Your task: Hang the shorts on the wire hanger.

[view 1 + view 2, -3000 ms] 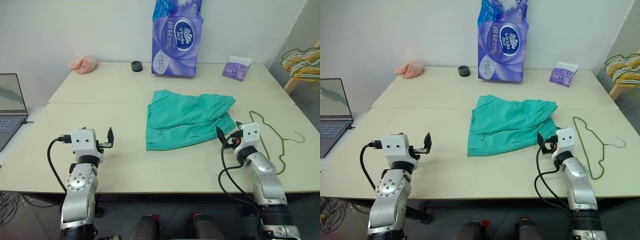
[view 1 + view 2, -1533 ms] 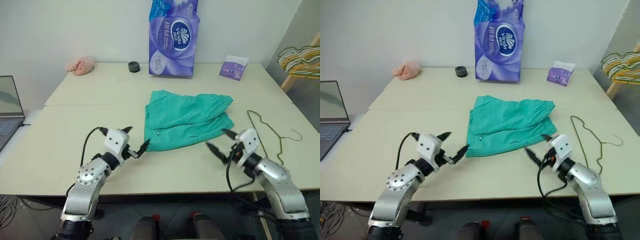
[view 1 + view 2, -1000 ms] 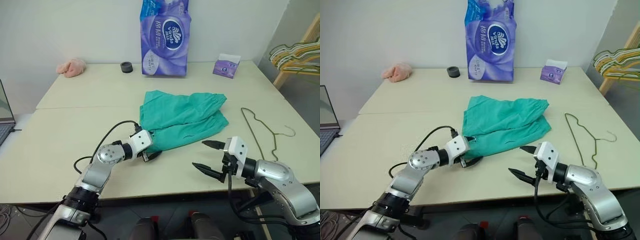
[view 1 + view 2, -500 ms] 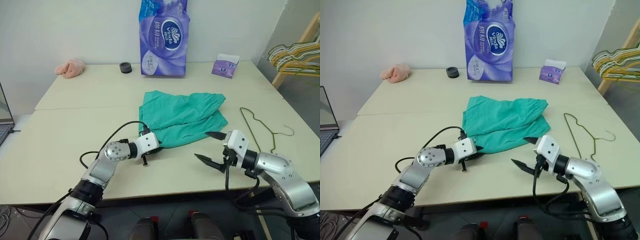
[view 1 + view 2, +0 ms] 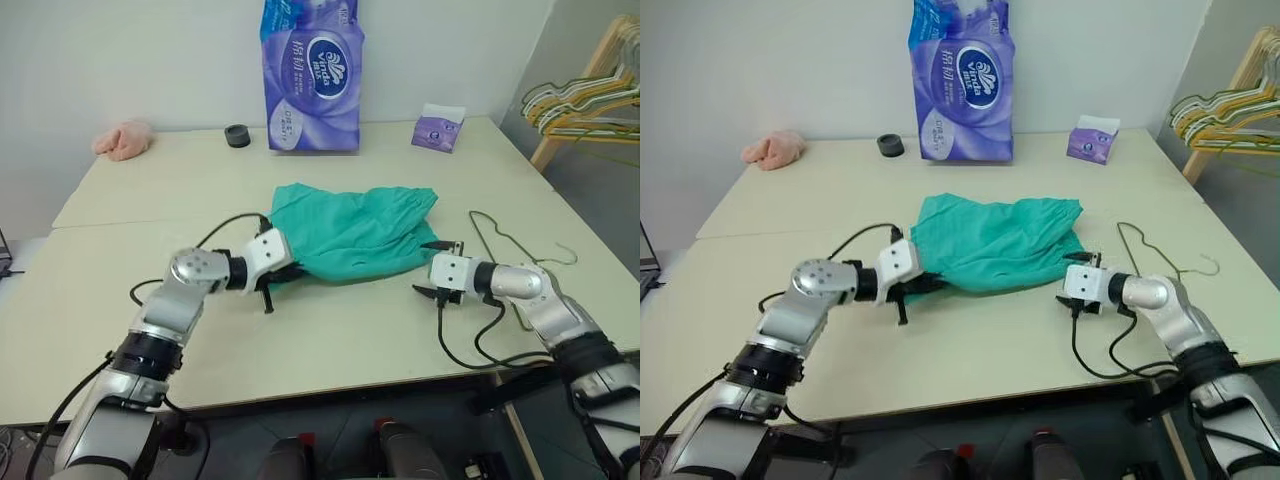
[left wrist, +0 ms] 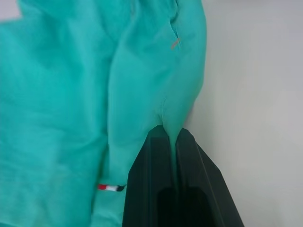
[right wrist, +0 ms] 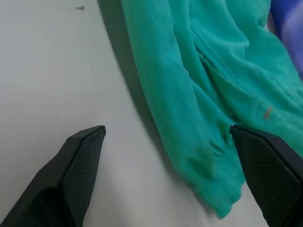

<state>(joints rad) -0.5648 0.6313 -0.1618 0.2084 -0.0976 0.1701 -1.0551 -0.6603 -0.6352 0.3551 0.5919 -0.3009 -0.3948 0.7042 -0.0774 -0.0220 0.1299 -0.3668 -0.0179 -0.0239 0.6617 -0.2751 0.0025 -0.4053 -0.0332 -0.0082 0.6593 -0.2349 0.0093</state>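
Observation:
The teal-green shorts (image 5: pixel 350 228) lie crumpled in the middle of the table (image 5: pixel 330 335). My left gripper (image 5: pixel 279 276) is shut on a fold at their near left corner. The left wrist view shows that fold pinched between the black fingers (image 6: pixel 147 179). My right gripper (image 5: pixel 431 268) stands open at the shorts' near right edge, one finger above the other. In the right wrist view the teal hem (image 7: pixel 199 142) lies between and just beyond its spread fingers. The thin wire hanger (image 5: pixel 505 238) lies flat just right of the right gripper.
A tall purple tissue pack (image 5: pixel 312 75), a small purple packet (image 5: pixel 437 132), a black ring (image 5: pixel 237 136) and a pink cloth lump (image 5: pixel 120 140) sit along the table's far edge. A wooden rack of coloured hangers (image 5: pixel 580 95) stands off the table at the far right.
My left gripper closed on the shorts' corner. My right gripper turned almost in place at the shorts' right edge, still open. The camera view has shifted.

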